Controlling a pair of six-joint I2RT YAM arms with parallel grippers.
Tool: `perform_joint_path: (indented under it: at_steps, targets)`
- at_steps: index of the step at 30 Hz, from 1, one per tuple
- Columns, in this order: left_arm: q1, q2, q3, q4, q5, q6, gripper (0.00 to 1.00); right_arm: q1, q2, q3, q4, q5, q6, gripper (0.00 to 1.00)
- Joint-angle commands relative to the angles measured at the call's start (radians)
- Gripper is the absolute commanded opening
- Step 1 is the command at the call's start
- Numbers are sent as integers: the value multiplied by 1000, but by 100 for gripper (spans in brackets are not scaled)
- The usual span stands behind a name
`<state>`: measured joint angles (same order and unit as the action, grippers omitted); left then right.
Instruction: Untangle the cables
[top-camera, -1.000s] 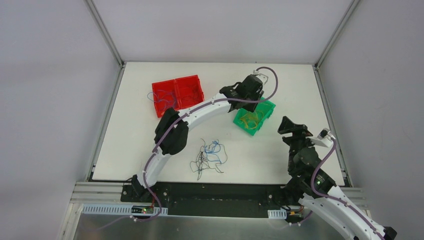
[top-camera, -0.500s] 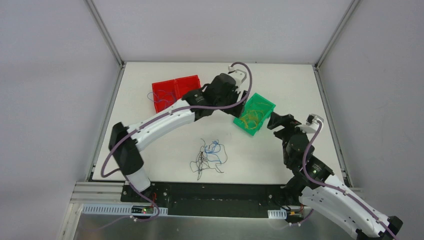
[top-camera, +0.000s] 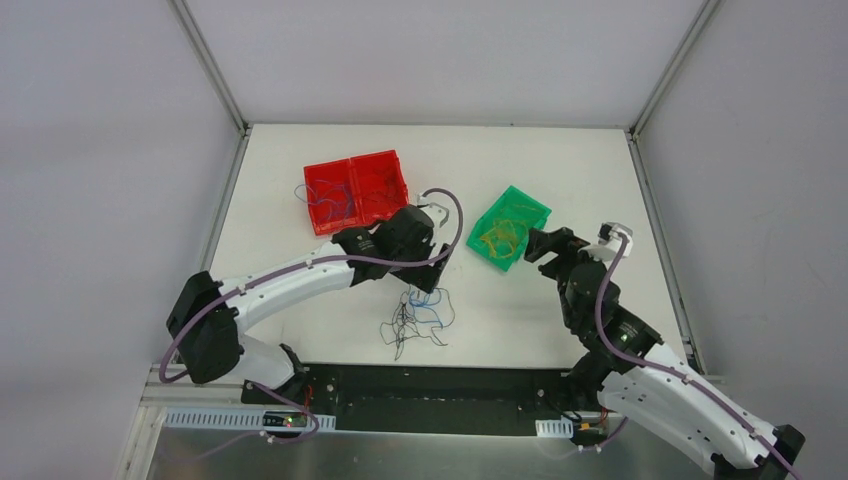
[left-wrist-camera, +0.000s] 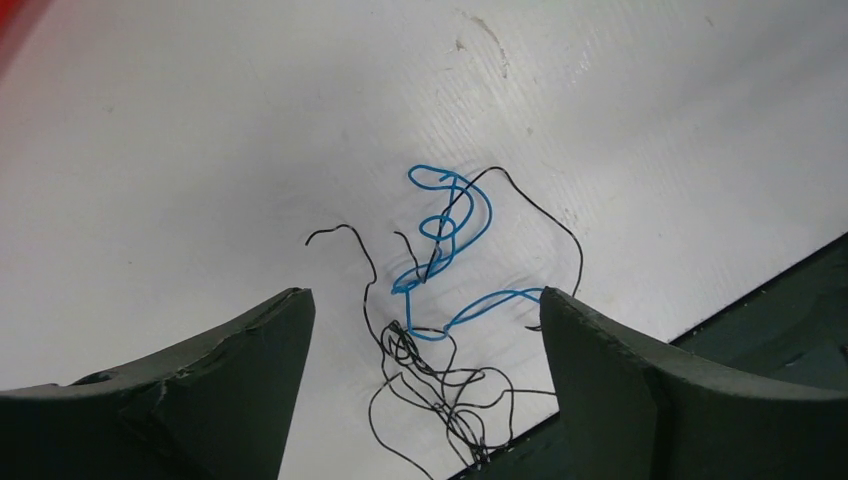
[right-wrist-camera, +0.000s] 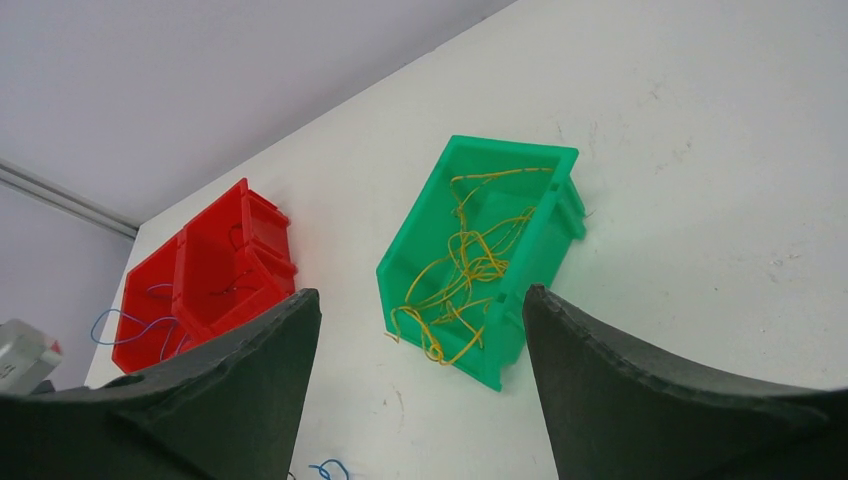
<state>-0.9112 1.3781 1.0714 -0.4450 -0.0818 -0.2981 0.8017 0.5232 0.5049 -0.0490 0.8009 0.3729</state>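
Note:
A tangle of thin blue and black cables (top-camera: 415, 320) lies on the white table near the front edge. In the left wrist view, blue loops (left-wrist-camera: 452, 235) run into a knot of black wire (left-wrist-camera: 445, 385). My left gripper (top-camera: 428, 278) hangs just behind and above this tangle, open and empty; the cables show between its fingers (left-wrist-camera: 425, 300). Yellow cables (right-wrist-camera: 465, 265) fill the green bin (top-camera: 527, 203). My right gripper (top-camera: 545, 245) stands open and empty, just right of that bin, which shows between its fingers (right-wrist-camera: 420, 295).
Two joined red bins (top-camera: 355, 190) sit at the back left, with thin blue wire (right-wrist-camera: 130, 330) in the left one and dark wire in the other. The black table rail (top-camera: 440, 385) runs close in front of the tangle.
My left arm has swung from over the green bin back to the tangle, and its jaws have opened wide. My right gripper has moved left, toward the green bin.

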Motion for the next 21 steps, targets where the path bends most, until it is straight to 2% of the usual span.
perform_joint_path:
  at_steps: [1, 8, 11, 17, 21]
  targets:
    - [-10, 95, 61, 46, 3, 48, 82, -2, 13, 30, 35, -14, -20, 78]
    - [-10, 285, 88, 127, 22, 107, 72, -1, 38, 25, 45, -15, -23, 78]
    - [-9, 333, 105, 147, 12, 113, 62, -2, 49, 26, 44, -15, -21, 78]
    - [-10, 337, 109, 147, 37, 100, 0, -2, 44, 23, 45, -19, -22, 78]
    - [-7, 223, 54, 166, 57, 94, 0, -3, 58, 26, 46, -43, -22, 78]
